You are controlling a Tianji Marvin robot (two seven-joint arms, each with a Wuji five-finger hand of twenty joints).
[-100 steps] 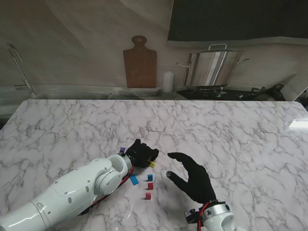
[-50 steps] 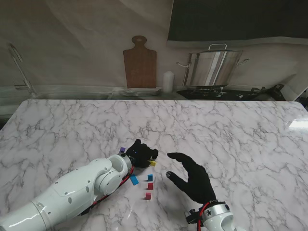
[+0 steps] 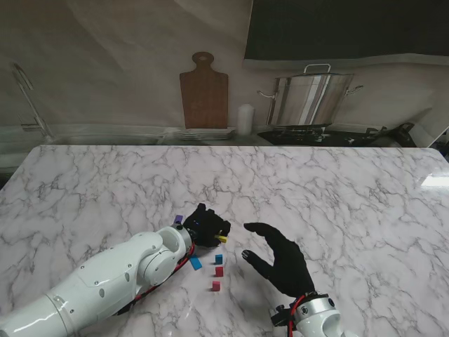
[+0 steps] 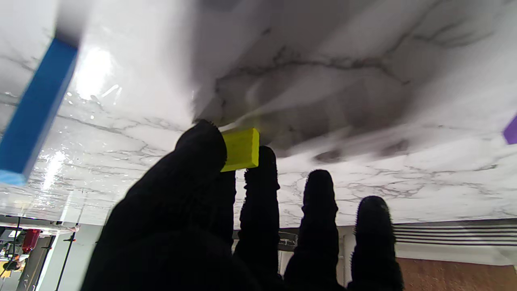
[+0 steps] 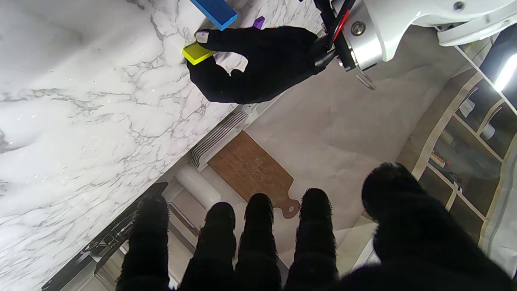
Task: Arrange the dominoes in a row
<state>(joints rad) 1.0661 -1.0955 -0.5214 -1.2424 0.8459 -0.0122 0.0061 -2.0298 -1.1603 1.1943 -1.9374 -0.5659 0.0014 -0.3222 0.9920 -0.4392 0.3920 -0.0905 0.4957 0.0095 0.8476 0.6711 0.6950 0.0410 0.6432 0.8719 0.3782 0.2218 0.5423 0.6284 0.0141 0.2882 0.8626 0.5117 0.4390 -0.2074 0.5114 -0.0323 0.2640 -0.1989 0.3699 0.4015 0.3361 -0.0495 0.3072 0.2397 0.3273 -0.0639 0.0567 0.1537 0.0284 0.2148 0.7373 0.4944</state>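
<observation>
The left hand (image 3: pixel 205 227) grasps the yellow domino (image 3: pixel 222 239) between thumb and fingertips, as the left wrist view (image 4: pixel 241 149) and the right wrist view (image 5: pixel 196 53) both confirm. The domino sits at the right edge of the hand, low over the marble table (image 3: pixel 337 189); whether it touches the surface cannot be told.

The right hand (image 3: pixel 280 258) is released and holds nothing. Its fingers are spread apart and curved, palm facing left, just right of the yellow domino and apart from it.

Loose dominoes lie on the table near the left forearm:
- A purple domino (image 3: pixel 178 219) lies just left of the left hand, on its far side.
- A blue domino (image 3: pixel 195 263) lies flat nearer to me, beside the white wrist.
- A second blue domino (image 3: pixel 219 258) stands right of it.
- A red domino (image 3: pixel 219 271) sits just nearer than that one.
- A pink domino (image 3: pixel 216 285) is the nearest of the group.

At the far edge of the table, a wooden cutting board (image 3: pixel 204 90) leans against the wall, with a steel pot (image 3: pixel 311 97) to its right.
</observation>
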